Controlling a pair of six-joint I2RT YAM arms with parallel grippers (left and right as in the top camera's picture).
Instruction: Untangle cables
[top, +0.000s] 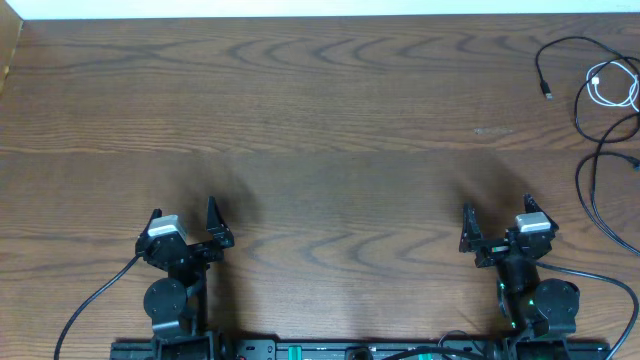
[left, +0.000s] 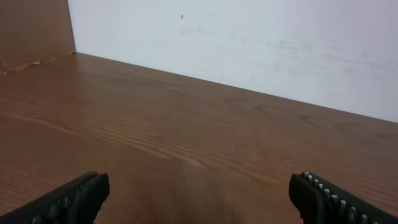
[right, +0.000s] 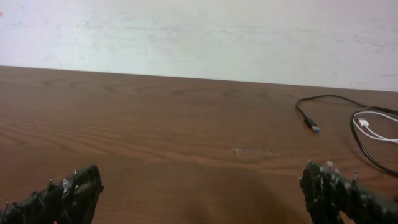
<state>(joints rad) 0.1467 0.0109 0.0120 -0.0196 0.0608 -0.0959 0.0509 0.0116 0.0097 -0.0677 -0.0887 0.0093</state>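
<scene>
The cables lie at the far right of the wooden table: a long black cable (top: 590, 170) with a plug end (top: 546, 91) loops down the right edge, and a short white cable (top: 612, 88) is coiled beside it. Both also show in the right wrist view, the black one (right: 329, 98) and the white one (right: 373, 127) at the right. My right gripper (top: 497, 222) is open and empty near the front edge, well short of the cables. My left gripper (top: 182, 222) is open and empty at the front left, far from them.
A white wall runs along the table's far edge (top: 300, 18). A cardboard-brown panel (left: 34, 31) stands at the far left corner. Thick black arm wires trail from both wrists.
</scene>
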